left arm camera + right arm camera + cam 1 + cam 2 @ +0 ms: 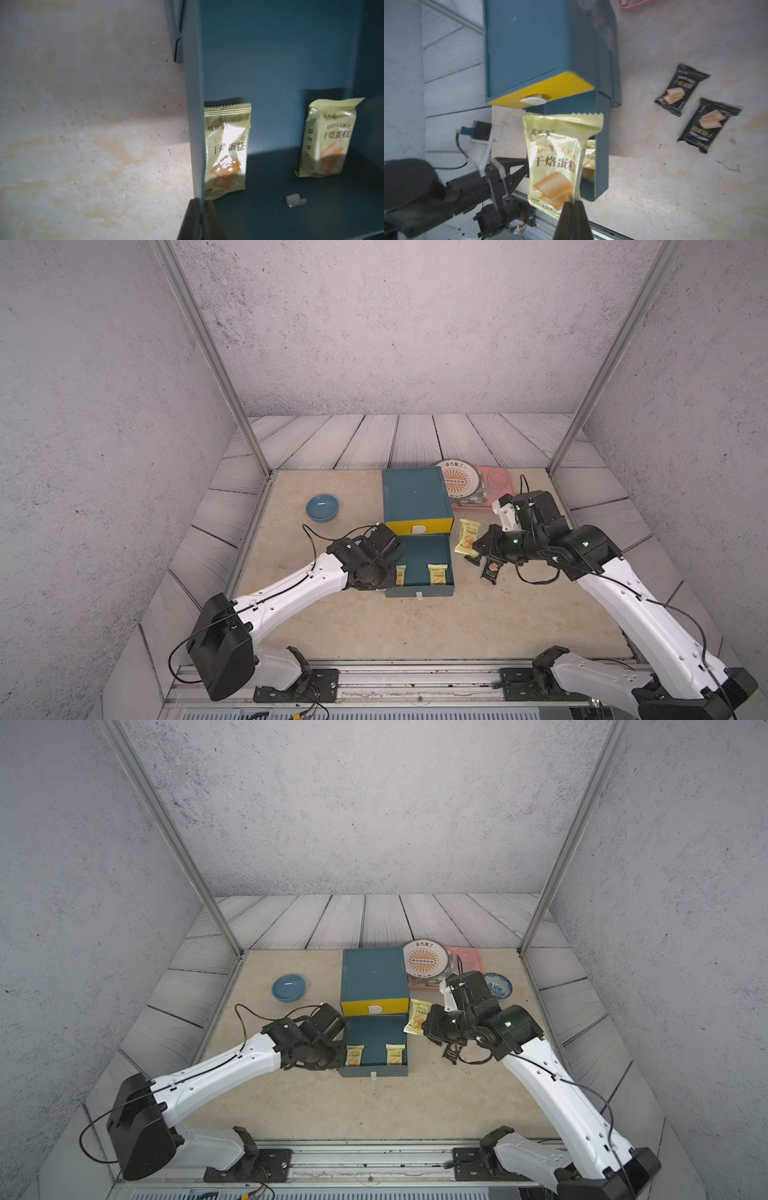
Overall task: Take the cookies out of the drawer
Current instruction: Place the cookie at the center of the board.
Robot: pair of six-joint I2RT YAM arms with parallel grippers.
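Left gripper point(200, 202): pinching open blue plastic drawer point(195, 124) (its side wall).
Right gripper point(572, 204): clamped on pale yellow foil cookie packet point(558, 162), at the drawer's two o'clock.
In drawer: two more yellow packets point(226, 151).

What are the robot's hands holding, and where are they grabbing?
The right gripper pinches a pale yellow cookie packet by one end seam. The left gripper clamps the drawer by its side wall.

- Open drawer point(376, 1038) juts from the blue box point(374, 973) toward 6 o'clock.
- Inside, two yellow packets point(354, 1056) lean at its 7 and 5 o'clock corners.
- Right gripper point(424, 1026), at the drawer's 2 o'clock, pinches a third packet point(417, 1016).
- Blue bowl point(289, 988): box's 9 o'clock.
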